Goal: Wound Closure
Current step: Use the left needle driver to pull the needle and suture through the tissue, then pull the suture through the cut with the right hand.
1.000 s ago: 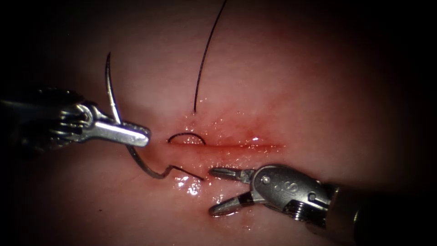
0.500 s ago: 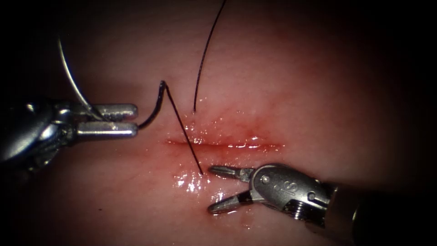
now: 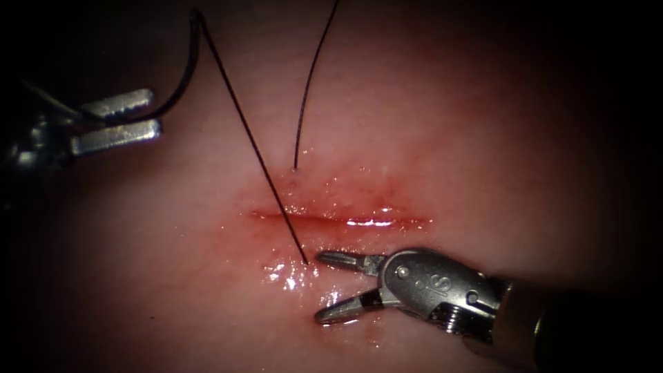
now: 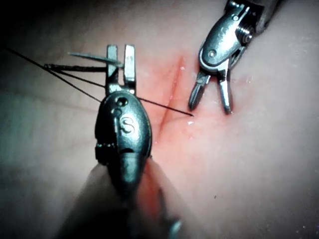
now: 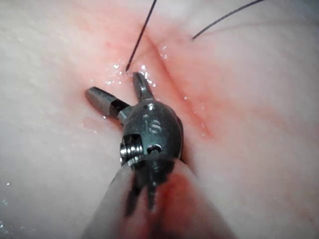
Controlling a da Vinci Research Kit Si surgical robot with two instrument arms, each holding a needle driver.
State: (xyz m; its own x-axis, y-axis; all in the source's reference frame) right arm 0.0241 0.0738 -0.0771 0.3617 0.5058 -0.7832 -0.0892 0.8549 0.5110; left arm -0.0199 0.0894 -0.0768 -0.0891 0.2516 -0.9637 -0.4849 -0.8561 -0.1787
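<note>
1. We are judging this as early: the cut [image 3: 338, 220] in the tissue [image 3: 483, 138] is lying open along its length, with one pass of thread [image 3: 252, 148] crossing it near its left end and no knot that we can make out.
2. Thread is entering the tissue on the near side of the cut, just beside the right tool's upper jaw, and a second strand is coming out on the far side and running up out of frame.
3. The left tool [image 3: 117, 119] is sitting up and well left of the cut, jaws clenched on the needle [image 3: 181, 83]; we are reading the grip as near the middle of the curve. Needle is fully out of the tissue.
4. The right tool [image 3: 331, 287] is hovering just below the cut, jaws released, grasping nothing.
5. Clear fluid [image 3: 290, 276] is glistening around the entry point.
6. Versus a second ago: the left tool is now higher and further left, and the slack loop that was lying at the cut has gone; the thread is now running straight and taut across it. So we are pulling thread through. The right tool is not moving at all.
</note>
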